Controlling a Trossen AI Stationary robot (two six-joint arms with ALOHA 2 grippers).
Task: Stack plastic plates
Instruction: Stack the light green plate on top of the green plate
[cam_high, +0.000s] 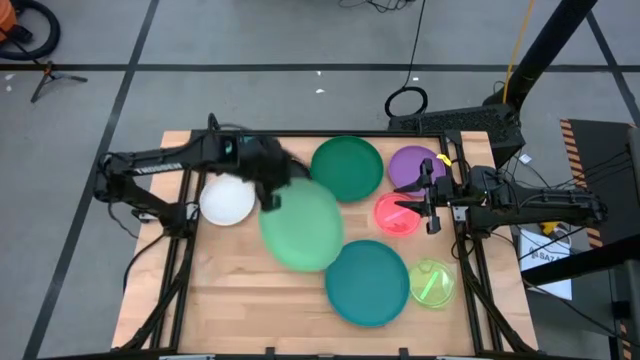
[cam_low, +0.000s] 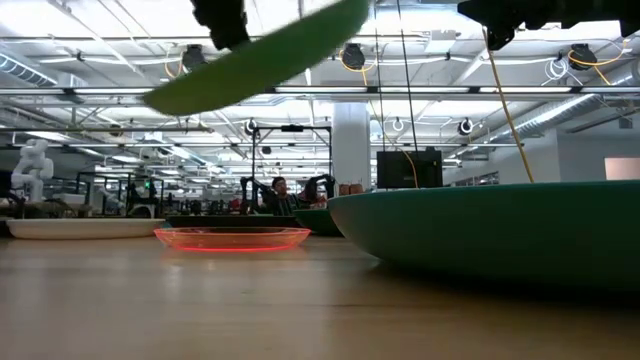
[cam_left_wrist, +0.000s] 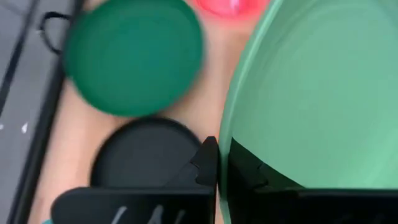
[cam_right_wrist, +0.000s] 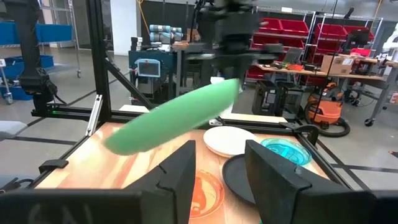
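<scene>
My left gripper (cam_high: 270, 195) is shut on the large light green plate (cam_high: 300, 225), which is in the air over the table's middle and also shows in the low view (cam_low: 260, 50). My right gripper (cam_right_wrist: 217, 180) hangs open above the pink plate (cam_high: 398, 213), touching nothing. Flat on the table lie the dark green plate (cam_high: 347, 168), purple plate (cam_high: 415, 165), teal plate (cam_high: 366, 282), lime plate (cam_high: 432, 282) and white plate (cam_high: 227, 200). A black plate (cam_left_wrist: 146, 152) and a blue plate (cam_right_wrist: 286, 149) lie near the white one, hidden in the high view. My left gripper pinches the light green plate's rim (cam_left_wrist: 225, 134), with one finger (cam_left_wrist: 249, 168) inside the dish and the other finger (cam_left_wrist: 208, 162) outside it. The plate is lifted clear of the table and tilted, sloping down from the held rim toward the table's near edge.
Black frame rails (cam_high: 180, 250) run along the table's sides. Bare wood (cam_high: 230, 300) lies at the near left. Beyond the table are benches, shelving and seated people (cam_low: 290, 190).
</scene>
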